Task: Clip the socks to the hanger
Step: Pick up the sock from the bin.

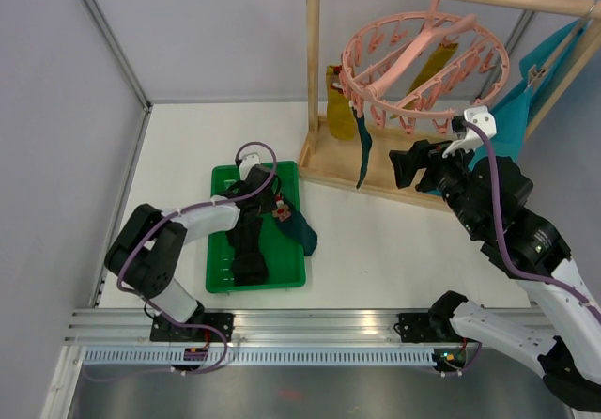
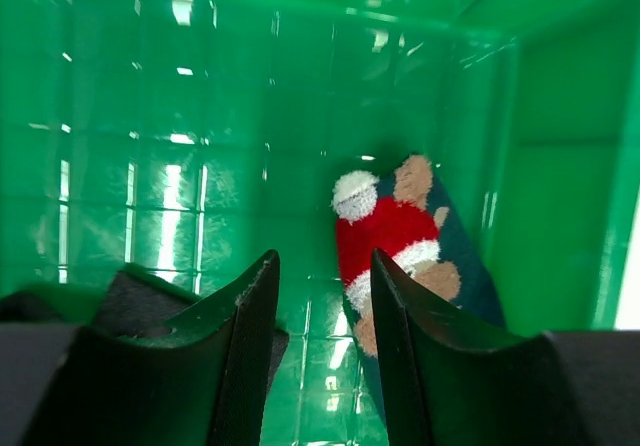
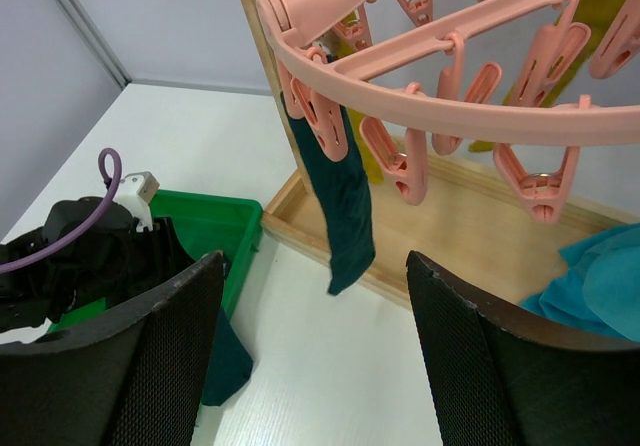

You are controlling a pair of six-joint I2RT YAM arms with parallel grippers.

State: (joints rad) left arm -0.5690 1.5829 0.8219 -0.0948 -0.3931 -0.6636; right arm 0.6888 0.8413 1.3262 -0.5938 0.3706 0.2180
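Left gripper [image 2: 322, 266] spread, empty; red-and-white sock [image 2: 385, 226] at its one o'clock looks soft, light, floppy. Pinch an edge. Right gripper [image 3: 315, 266] spread, empty.

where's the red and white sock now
In the left wrist view, the red-and-white sock lies in the green tray near its right wall, just ahead of the left gripper.

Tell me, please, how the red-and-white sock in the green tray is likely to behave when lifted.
Probably floppy: the red-and-white sock lies slumped in the green tray, and the teal sock already clipped hangs limp. Likely light, being small fabric. Its fuzzy knit should grip, not slip.
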